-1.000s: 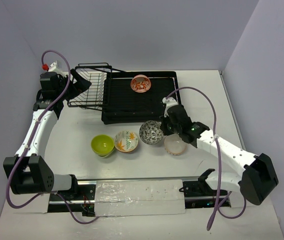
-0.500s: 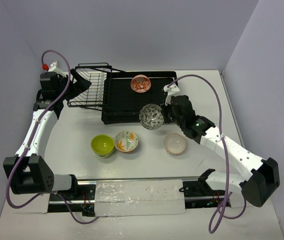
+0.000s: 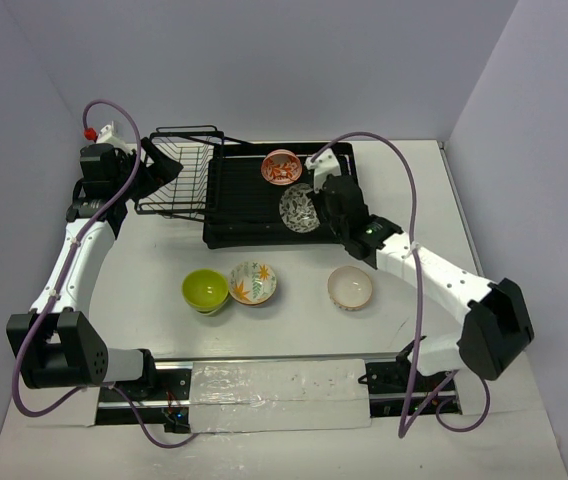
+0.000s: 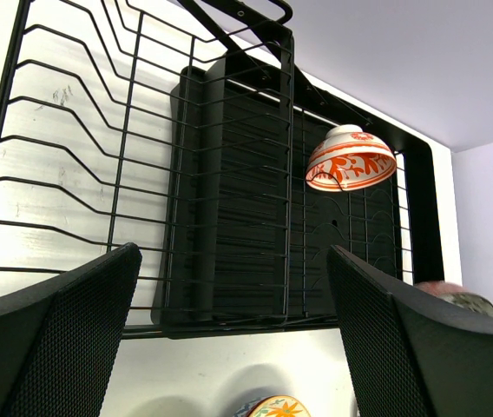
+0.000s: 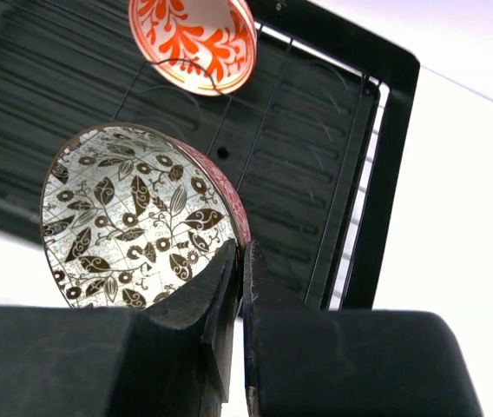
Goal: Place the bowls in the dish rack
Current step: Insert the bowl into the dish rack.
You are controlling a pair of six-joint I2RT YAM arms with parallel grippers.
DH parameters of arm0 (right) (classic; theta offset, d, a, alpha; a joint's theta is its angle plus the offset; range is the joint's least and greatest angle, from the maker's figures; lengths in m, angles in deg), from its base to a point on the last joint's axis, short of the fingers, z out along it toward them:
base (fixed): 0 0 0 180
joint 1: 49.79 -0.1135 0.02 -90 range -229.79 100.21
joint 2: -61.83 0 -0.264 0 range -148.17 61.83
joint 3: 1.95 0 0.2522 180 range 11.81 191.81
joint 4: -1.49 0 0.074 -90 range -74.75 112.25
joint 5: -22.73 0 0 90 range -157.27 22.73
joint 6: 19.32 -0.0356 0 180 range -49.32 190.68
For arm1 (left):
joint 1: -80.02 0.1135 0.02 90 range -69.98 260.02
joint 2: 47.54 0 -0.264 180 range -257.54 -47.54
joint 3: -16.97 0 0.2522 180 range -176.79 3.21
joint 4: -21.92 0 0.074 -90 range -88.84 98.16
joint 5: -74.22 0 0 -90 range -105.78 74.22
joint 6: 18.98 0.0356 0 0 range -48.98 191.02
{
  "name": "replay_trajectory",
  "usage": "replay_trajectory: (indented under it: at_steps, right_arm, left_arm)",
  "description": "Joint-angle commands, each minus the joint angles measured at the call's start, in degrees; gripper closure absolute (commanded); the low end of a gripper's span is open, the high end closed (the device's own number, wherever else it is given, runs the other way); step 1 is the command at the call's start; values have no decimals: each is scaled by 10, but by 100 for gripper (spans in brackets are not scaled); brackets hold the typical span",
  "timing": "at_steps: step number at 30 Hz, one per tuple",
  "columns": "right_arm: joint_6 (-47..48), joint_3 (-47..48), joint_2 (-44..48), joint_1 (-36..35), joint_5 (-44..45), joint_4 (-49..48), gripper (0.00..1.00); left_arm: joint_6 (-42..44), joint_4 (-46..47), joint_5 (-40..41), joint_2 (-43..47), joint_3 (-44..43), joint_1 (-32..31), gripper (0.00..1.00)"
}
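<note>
Right hand (image 5: 239, 254) grips patterned bowl (image 5: 134, 217) by its rim, tilted over the dish rack (image 3: 234, 200), near the red bowl (image 3: 281, 166); left hand (image 4: 233, 252) open.

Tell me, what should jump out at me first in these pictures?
The right end effector pinches the rim of a dark leaf-patterned bowl, holding it tilted over the black dish rack. A red-orange bowl already sits in the rack, while a lime green bowl, an orange-leaf bowl and a cream-pink bowl wait on the table nearer the arms.
</note>
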Motion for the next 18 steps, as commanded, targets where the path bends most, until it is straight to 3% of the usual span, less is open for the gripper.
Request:
replay_trajectory:
  at_steps: [1, 18]
  right_arm:
    - [35, 46, -27, 4, 25, -108, 100]
    - [142, 133, -179, 42, 23, -225, 100]
  left_arm:
    - [3, 22, 2, -3, 1, 2, 7]
    - [3, 20, -2, -10, -3, 0, 7]
